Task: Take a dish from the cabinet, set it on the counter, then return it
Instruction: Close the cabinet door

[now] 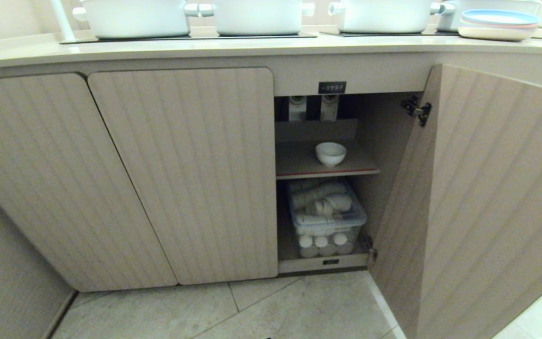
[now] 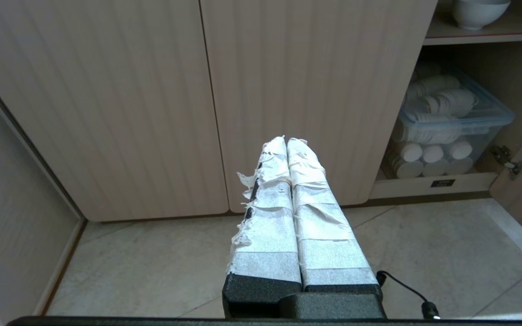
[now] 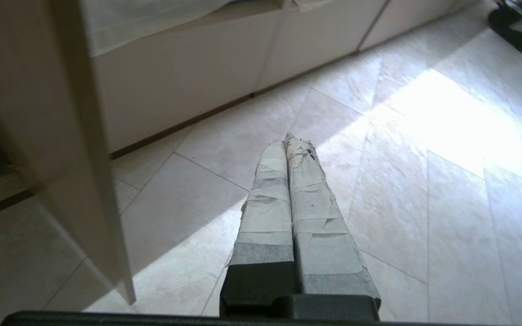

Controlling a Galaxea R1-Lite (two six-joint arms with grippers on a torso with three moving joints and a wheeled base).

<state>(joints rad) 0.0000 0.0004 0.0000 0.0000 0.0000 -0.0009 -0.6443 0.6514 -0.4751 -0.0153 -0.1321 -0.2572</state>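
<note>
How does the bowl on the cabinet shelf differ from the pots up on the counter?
The dish is small, open and handleless; the pots are large with side handles. The dish sits inside the cabinet on its upper shelf; the pots stand on the counter cooktops. Both are white.

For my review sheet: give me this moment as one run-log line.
dish: on cabinet shelf, untouched | door: open | counter: no dish | left gripper: shut, empty | right gripper: shut, empty, over floor
</note>
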